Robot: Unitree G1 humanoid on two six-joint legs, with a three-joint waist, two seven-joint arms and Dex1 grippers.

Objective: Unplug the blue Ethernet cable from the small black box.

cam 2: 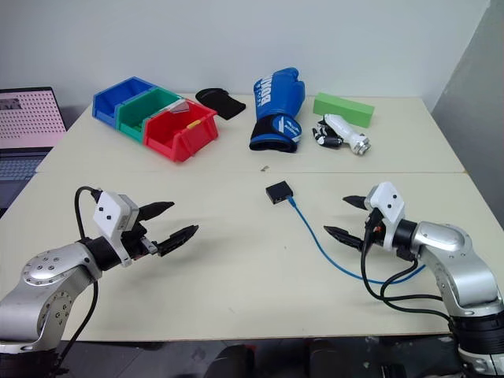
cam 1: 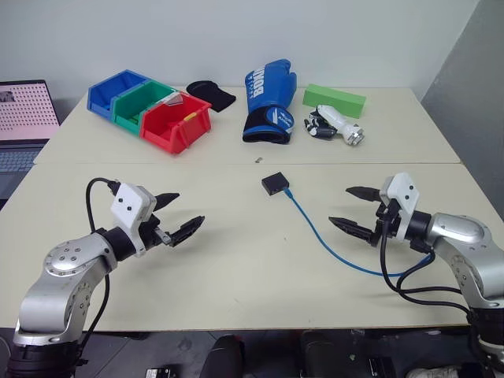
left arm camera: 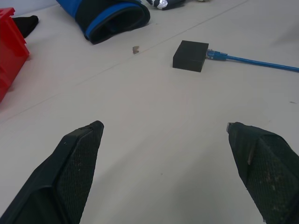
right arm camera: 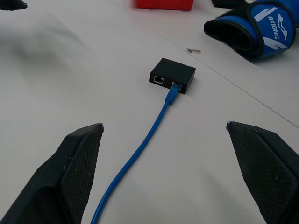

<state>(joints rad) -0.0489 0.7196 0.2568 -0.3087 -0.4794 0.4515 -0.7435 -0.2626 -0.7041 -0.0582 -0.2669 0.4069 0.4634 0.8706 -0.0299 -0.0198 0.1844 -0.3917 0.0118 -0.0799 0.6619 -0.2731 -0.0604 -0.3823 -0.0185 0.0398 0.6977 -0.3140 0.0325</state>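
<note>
Matte black and square, the small flat box [cam 1: 275,183] lay near the middle of the pale cream tabletop [cam 1: 236,260], between the two arms and a little beyond them. The thin bright blue Ethernet cable [cam 1: 331,240] was plugged into one of the two ports on the box's near edge, and from there it ran across the table toward the right arm. The left gripper [cam 1: 178,214] hovered over the table with its two black fingers spread wide and nothing between them, well apart from the box. The right gripper [cam 1: 354,209] was likewise spread and empty, near the cable but not touching it. A blue boxing glove [cam 1: 269,102] lay at the far side.
</note>
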